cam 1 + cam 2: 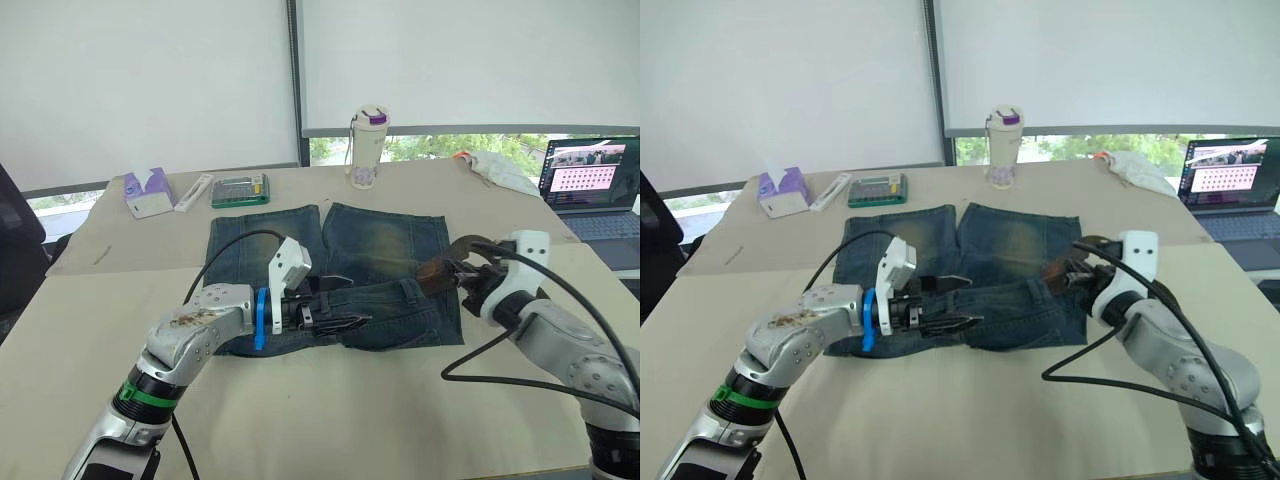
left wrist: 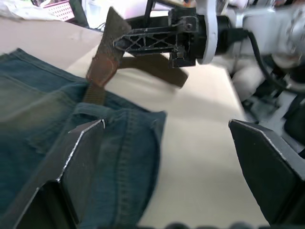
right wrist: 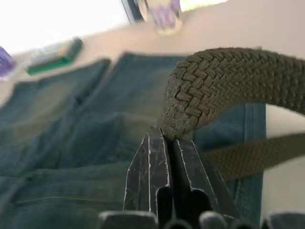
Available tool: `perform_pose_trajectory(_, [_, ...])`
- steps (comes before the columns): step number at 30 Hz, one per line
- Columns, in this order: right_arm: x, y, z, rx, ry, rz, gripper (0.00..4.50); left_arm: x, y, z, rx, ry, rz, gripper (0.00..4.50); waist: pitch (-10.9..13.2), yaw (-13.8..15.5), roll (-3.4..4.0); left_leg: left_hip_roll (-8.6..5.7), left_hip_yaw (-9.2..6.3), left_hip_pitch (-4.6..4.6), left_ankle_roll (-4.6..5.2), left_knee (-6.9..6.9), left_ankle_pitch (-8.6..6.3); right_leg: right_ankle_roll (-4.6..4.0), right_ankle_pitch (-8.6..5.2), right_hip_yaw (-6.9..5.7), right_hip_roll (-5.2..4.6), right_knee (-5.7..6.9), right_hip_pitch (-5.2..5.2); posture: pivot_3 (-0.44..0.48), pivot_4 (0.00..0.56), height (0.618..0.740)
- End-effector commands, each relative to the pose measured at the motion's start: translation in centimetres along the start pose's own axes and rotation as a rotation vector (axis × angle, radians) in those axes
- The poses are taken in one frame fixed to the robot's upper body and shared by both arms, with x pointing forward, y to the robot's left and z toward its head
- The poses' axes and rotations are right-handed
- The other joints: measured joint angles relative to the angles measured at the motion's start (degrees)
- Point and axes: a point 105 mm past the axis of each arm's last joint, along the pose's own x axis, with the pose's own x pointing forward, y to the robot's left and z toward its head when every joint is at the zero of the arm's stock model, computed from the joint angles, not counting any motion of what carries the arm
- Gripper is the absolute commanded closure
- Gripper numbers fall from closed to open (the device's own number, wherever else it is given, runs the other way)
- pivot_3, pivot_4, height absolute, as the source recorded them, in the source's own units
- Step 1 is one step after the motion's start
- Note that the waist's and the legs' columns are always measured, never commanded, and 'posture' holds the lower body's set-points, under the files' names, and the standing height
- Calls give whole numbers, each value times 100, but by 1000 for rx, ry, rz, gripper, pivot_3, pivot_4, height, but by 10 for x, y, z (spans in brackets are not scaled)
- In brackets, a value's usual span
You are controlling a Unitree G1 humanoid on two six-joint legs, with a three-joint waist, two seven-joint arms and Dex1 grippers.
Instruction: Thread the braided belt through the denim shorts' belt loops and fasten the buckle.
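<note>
The shorts (image 1: 330, 275) lay flat on the desk (image 1: 330, 420), waistband toward the robot. The right hand (image 1: 462, 272) was clenched on a fold of the belt (image 3: 224, 88) at the waistband's right end, the leather tip (image 2: 102, 67) poking from under a loop (image 2: 93, 110). The left hand (image 1: 330, 310) hovered over the waistband's middle, its 2 fingers (image 2: 71, 167) spread wide, grasping nothing. The belt looked soft, light and floppy, so pushing would likely buckle it; gripping the stiffer tip and pulling seemed better. The denim may bunch unless pinned.
</note>
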Motion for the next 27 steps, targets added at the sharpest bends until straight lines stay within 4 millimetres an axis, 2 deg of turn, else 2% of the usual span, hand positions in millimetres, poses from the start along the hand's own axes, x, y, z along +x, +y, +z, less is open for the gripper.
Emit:
perform_pose_trajectory(1, [7,1,0,-42,1,-8,4500,-1,-4,2,49,-17,-4,36,2,4,1,-1,0,0,1,0,0,0,0,0,-1,0,0,0,150,740])
perform_pose_trajectory(6, [14,-7,-12,-107,56,-43,4500,-5,-4,-3,39,-12,20,36,1,21,2,-8,-6,-1,29,2,-12,7,4,-4,-7,0,2,0,150,740])
perform_pose_trajectory(12, [15,4,-29,-120,146,53,4500,-8,-2,-11,27,4,43,36,1,4,2,-4,-7,2,25,1,-10,8,5,-6,-2,1,3,0,150,740])
perform_pose_trajectory(20, [27,5,-51,-176,228,48,4500,-6,-1,-22,20,40,54,36,0,-12,3,0,-7,6,25,1,-10,7,5,-6,3,2,4,0,150,740])
perform_pose_trajectory(24, [34,14,-62,-131,242,87,4500,-7,2,-27,3,53,74,36,-2,-43,1,1,-8,11,24,1,-9,7,5,-4,5,4,6,0,150,740])
perform_pose_trajectory(27, [41,36,-60,20,190,170,4500,-7,5,-29,-17,55,97,36,-3,-75,2,3,-9,14,24,1,-9,6,5,-4,7,8,6,0,150,740])
